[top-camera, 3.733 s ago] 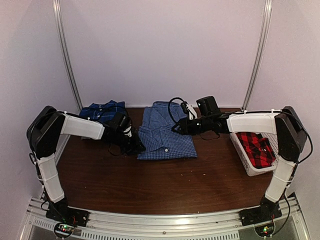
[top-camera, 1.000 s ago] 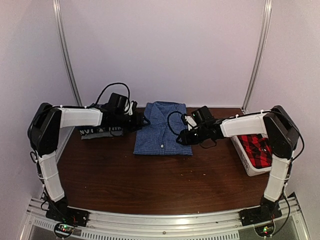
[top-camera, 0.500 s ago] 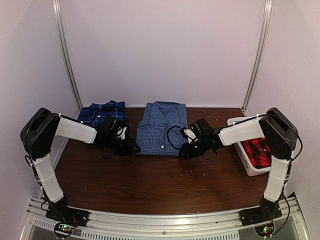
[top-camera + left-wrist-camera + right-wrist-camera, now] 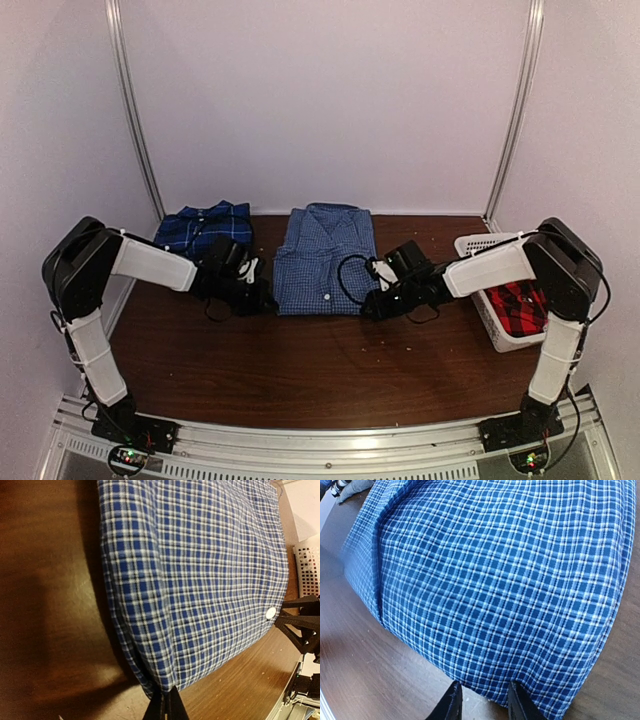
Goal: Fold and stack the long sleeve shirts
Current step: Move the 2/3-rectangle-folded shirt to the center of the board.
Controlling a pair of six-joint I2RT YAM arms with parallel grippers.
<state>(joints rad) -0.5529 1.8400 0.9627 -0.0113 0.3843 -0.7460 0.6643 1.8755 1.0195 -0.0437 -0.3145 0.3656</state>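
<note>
Lying folded on the table (image 4: 300, 360), the blue-and-white shirt (image 4: 322, 262) looks light, limp; its near corners suit lifting; left gripper (image 4: 165, 706) sits pinched shut at one, cloth caught or not unclear; right gripper (image 4: 485, 690) straddles the hem, narrowly parted

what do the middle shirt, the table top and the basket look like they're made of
The shirt looks like woven cloth, probably cotton, with a matte finish: the wrist views show a fine blue-and-white check weave and soft folds. The table looks like dark brown wood or wood-look veneer, slightly glossy, with soft reflections on it. The basket looks like white plastic, judging by its moulded grid of small holes.
</note>
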